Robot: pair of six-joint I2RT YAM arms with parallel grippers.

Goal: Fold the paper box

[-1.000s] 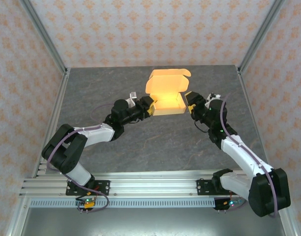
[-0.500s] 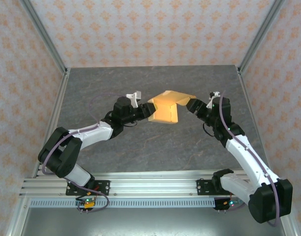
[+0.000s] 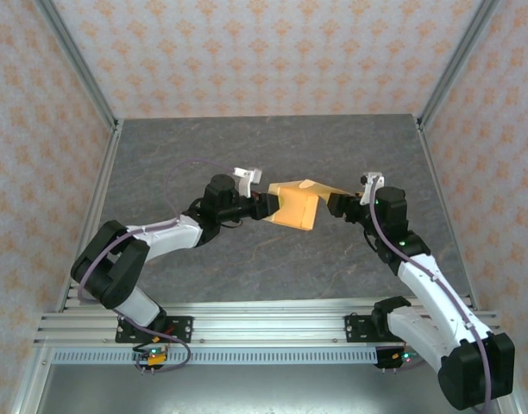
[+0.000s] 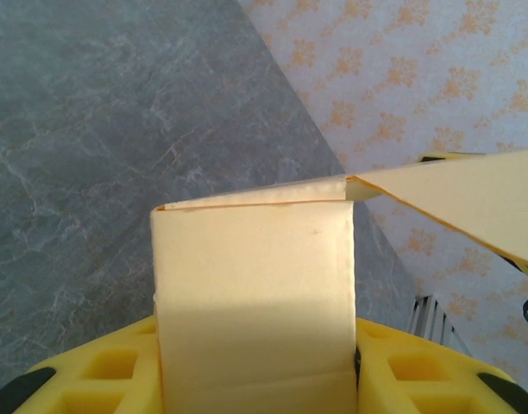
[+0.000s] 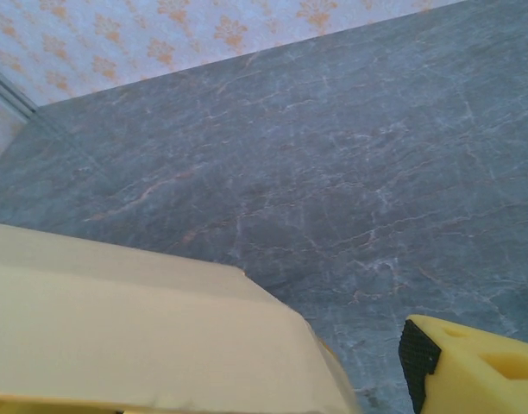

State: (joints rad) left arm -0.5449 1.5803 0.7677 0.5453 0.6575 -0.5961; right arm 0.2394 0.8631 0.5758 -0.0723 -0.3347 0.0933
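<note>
**Q:** Where is the paper box (image 3: 298, 207)?

**A:** Over the middle of the bench (image 3: 247, 155), between my two grippers and well clear of every edge. I cannot tell from above whether its low corner touches the surface.

**Q:** Appearance?

**A:** Thin card, light orange-tan from above and paler yellow at my wrists. It is partly folded and sits tilted, with one broad panel facing the near edge. A narrower flap slants off along its far side toward my right arm. In the left wrist view, a flat panel rises upright with a crisp crease along its top. A second flap leaves its top right corner at an angle.

**Q:** Left gripper (image 3: 266, 208)?

**A:** Clamped on the paper box. The upright panel fills the gap between my yellow fingers (image 4: 117, 371).

**Q:** Right gripper (image 3: 333, 205)?

**A:** Just beside the box's right end, fingers apart. In the right wrist view, bare bench shows between the card's edge and one yellow finger (image 5: 471, 371) with its black pad. No clamp there.
</note>
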